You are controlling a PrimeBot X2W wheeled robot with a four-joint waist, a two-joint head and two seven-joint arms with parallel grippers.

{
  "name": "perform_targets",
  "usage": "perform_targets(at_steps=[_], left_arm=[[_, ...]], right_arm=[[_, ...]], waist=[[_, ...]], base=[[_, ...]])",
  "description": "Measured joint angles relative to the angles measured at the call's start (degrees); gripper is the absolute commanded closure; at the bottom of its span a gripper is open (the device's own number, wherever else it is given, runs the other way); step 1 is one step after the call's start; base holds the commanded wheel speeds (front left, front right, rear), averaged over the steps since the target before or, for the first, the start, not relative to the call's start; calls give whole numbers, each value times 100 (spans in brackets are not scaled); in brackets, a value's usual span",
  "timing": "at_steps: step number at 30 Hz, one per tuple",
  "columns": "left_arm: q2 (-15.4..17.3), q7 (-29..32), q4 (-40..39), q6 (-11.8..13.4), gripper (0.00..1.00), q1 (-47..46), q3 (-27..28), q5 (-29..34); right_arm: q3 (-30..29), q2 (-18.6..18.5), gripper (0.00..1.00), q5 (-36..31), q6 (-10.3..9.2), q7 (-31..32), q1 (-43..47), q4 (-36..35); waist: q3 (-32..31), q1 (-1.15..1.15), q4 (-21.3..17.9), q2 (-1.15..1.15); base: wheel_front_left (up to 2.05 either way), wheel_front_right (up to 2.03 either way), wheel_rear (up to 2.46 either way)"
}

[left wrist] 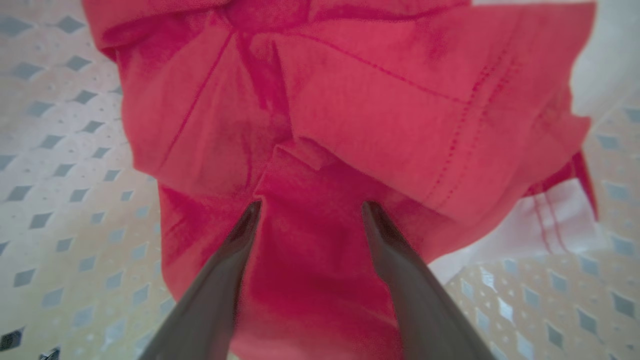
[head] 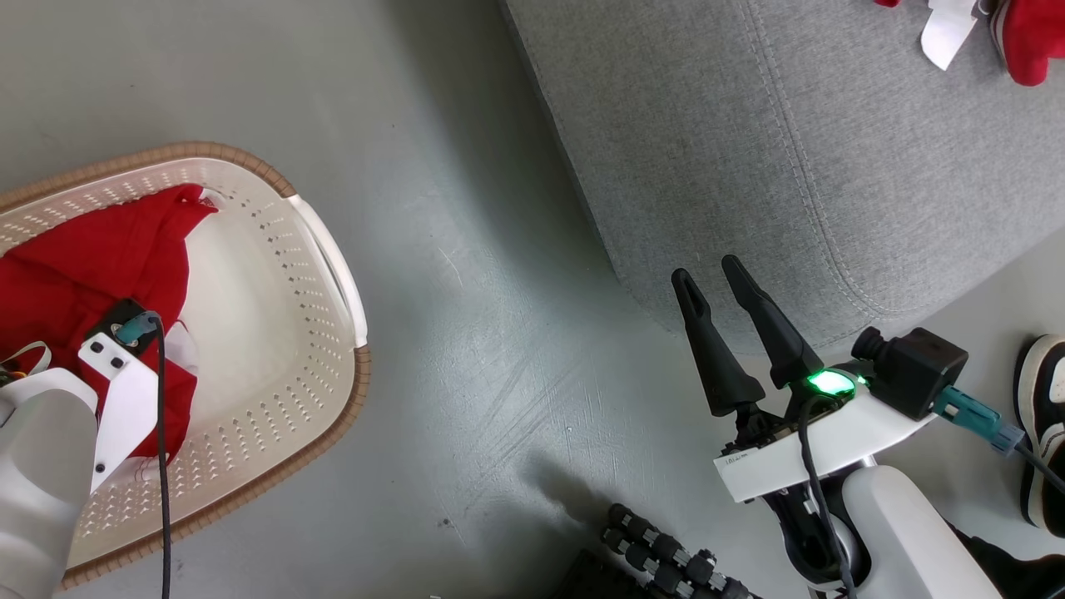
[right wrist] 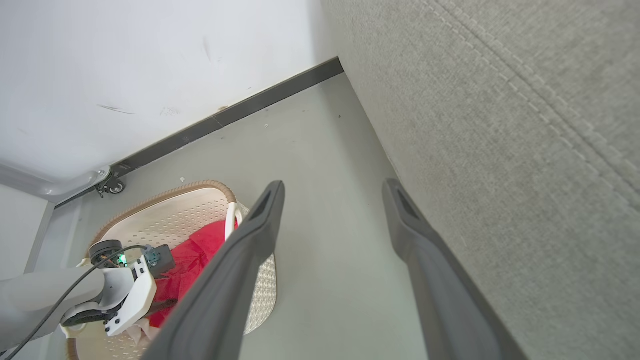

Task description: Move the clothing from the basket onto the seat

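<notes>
The cream basket [head: 274,333] stands on the floor at the left, with red clothing [head: 91,266] heaped in its left half. My left wrist [head: 116,374] hangs over that heap. In the left wrist view my left gripper [left wrist: 311,205] is open, its fingertips [left wrist: 252,212] down in the red clothing [left wrist: 350,100], a fold lying between them. A second red garment [head: 1027,42] with a white tag [head: 948,29] lies on the grey seat [head: 749,125] at the top right. My right gripper [head: 707,269] is open and holds nothing, beside the seat's near corner; the right wrist view shows the right gripper [right wrist: 333,186], the seat [right wrist: 500,125] and the basket [right wrist: 175,215].
A person's black-and-white shoe [head: 1044,416] is at the right edge. A dark ribbed part [head: 666,557] sits at the bottom. Bare grey floor [head: 482,291] lies between basket and seat. A white wall with a dark baseboard [right wrist: 250,107] stands behind the basket.
</notes>
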Motion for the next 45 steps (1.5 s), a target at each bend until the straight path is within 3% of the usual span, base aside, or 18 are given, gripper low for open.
perform_targets(at_steps=[10,11,12,13,26,45], left_arm=[[15,0,30,0,2,-98,-2,-7],[15,8,43,-3,35,-103,1,-7],[15,9,57,-11,83,-103,7,-9],[18,8,66,-52,100,-103,11,-32],[24,-7,79,-55,100,-117,77,-108],[-47,-490,-2,-48,100,-118,100,-257]], right_arm=[[-19,0,0,1,0,0,5,-44],[-21,0,0,1,0,0,5,-47],[-25,0,0,2,0,0,5,-48],[-29,0,0,2,0,0,5,-48],[-22,0,0,5,0,0,-13,-58],[-185,0,0,12,0,0,-619,-78]], waist=[[99,0,37,0],[106,0,40,0],[113,0,42,0],[118,0,44,0],[133,0,45,0],[-102,0,12,0]], base=[[0,0,0],[0,0,0],[0,0,0],[0,0,0],[0,0,0],[0,0,0]])
